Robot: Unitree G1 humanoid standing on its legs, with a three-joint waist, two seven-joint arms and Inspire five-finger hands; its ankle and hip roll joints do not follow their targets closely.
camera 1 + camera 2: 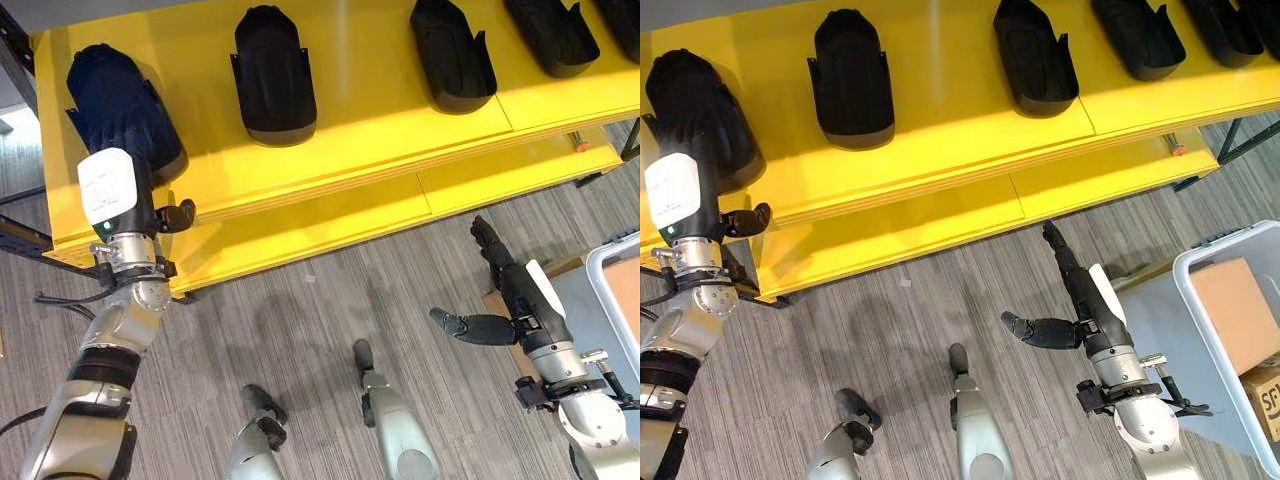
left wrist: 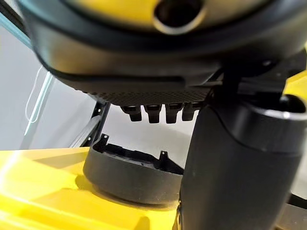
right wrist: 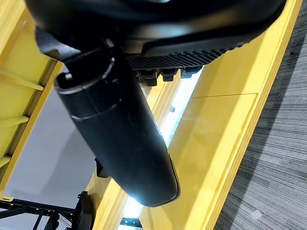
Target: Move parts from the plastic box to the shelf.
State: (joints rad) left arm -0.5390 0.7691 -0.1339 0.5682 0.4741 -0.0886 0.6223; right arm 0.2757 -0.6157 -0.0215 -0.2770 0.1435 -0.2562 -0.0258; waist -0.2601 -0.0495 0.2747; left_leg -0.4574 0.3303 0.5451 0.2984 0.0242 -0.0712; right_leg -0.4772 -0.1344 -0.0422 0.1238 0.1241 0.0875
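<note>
A black moulded part point(image 1: 120, 105) is seen at the far left end of the yellow shelf point(image 1: 370, 110), lying on the top board. The left hand point(image 1: 125, 130) is held over it with its fingers spread above the shell and its thumb out to the side; nothing is actually gripped, so the part is judged to be already set down. Five more black parts point(image 1: 272, 75) are ranged to the right along the same board, well apart from one another, so that a row is evidently being filled from the right toward the left. The right hand point(image 1: 1072, 290) is held over the floor, near the shelf's lower board, fingers straight and empty. The plastic box point(image 1: 1220, 330) is placed near right, with cardboard cartons point(image 1: 1238, 310) inside.
</note>
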